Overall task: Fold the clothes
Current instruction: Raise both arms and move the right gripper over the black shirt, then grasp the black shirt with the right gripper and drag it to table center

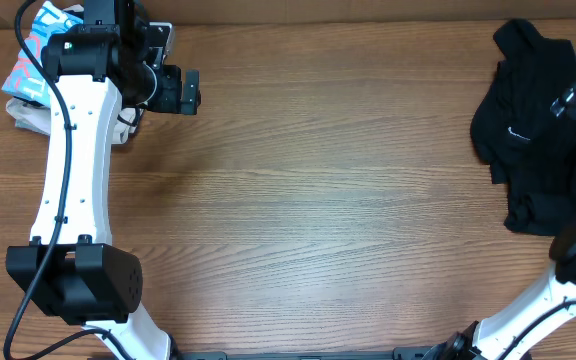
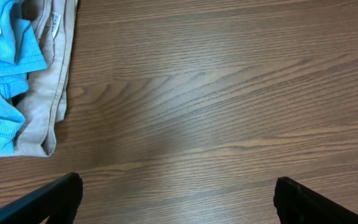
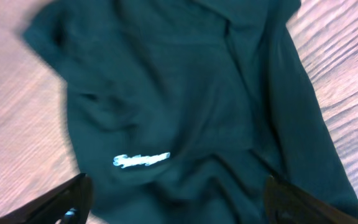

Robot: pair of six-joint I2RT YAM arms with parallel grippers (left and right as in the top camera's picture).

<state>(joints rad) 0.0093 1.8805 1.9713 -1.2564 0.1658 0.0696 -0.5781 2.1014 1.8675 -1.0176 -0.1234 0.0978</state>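
Directly above the black shirt [image 3: 185, 106], right tool [image 3: 179, 196] released and empty; left tool [image 2: 179, 185] likewise over table [image 2: 229, 93].

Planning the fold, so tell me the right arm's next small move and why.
Probably lower the right gripper and pinch a fold of the black shirt. Its jaws stand open above the fabric, holding nothing, and the shirt lies crumpled near the right edge of the table, so it needs gripping before spreading.
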